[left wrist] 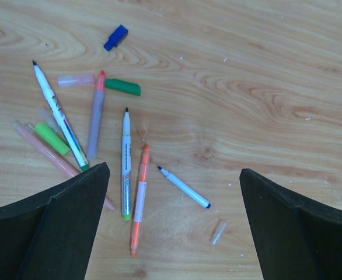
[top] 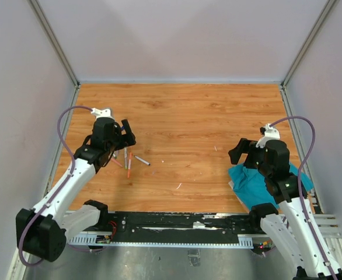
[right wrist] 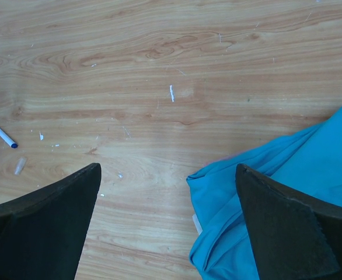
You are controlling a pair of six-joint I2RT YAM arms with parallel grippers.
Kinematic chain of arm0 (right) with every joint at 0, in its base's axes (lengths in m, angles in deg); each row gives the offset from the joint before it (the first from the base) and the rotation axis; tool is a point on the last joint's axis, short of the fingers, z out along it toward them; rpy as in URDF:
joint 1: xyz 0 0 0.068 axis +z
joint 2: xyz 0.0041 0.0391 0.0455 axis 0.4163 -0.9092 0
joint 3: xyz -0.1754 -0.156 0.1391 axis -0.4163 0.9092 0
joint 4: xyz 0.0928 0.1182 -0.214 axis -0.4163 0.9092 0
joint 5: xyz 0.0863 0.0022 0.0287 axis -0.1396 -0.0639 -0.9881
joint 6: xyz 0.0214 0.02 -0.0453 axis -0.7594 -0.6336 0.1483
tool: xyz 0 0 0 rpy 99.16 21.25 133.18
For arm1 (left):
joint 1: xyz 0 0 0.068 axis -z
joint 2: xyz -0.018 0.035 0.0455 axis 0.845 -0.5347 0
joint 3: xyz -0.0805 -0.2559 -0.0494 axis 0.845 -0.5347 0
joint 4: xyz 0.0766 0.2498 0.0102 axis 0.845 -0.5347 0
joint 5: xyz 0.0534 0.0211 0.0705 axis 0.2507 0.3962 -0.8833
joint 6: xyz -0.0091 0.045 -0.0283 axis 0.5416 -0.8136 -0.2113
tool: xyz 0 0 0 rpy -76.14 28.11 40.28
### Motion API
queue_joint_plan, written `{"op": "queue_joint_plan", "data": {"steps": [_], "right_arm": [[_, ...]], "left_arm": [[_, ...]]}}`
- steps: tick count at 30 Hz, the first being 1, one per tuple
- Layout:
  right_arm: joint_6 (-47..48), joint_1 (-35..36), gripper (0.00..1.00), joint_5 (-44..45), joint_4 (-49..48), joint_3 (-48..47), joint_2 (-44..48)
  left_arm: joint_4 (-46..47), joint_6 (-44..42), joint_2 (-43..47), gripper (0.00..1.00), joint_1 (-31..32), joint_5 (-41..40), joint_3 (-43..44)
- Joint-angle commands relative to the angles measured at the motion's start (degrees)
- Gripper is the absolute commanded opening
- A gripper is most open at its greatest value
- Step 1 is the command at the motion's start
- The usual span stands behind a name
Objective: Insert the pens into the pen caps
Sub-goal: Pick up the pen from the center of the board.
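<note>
While all jaws stand apart, the pens point(left wrist: 126, 163) lie loose between the left pair.

My left gripper point(left wrist: 174, 169), jaws spread wide: beneath me the pens point(left wrist: 126, 163) lie fanned close together on the left, with caps point(left wrist: 123, 87) scattered among them, leaving only narrow gaps. One short pen point(left wrist: 184, 187) and a clear cap point(left wrist: 218, 232) lie apart from that cluster, bare wood around each. Rightward the table point(left wrist: 276, 87) is open wood. My right gripper point(right wrist: 167, 166), jaws wide: the cloth point(right wrist: 276, 175) bunches under my right finger, its edge reaching into the gap. Leftward is open wood.
</note>
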Motion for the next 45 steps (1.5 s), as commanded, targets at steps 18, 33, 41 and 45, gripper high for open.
{"op": "queue_joint_plan", "data": {"steps": [18,33,41,45], "right_arm": [[-1.48,-1.30,0.96,0.34,2.86,2.26,0.19],[-2.42,-1.30,0.96,0.87,3.14,2.84,-1.21],[-2.61,-1.25,0.96,0.95,3.35,3.00,-1.26],[-2.94,-1.25,0.96,0.62,3.16,3.03,-1.52]], "left_arm": [[1.62,17.88,1.83,0.73,-6.34,-11.63,-14.07],[6.28,15.96,-5.91,0.49,-7.17,-11.30,-15.86],[9.15,14.92,-9.97,0.49,-7.34,-9.00,-15.94],[9.27,14.52,-11.90,0.48,-7.35,-8.37,-15.28]]}}
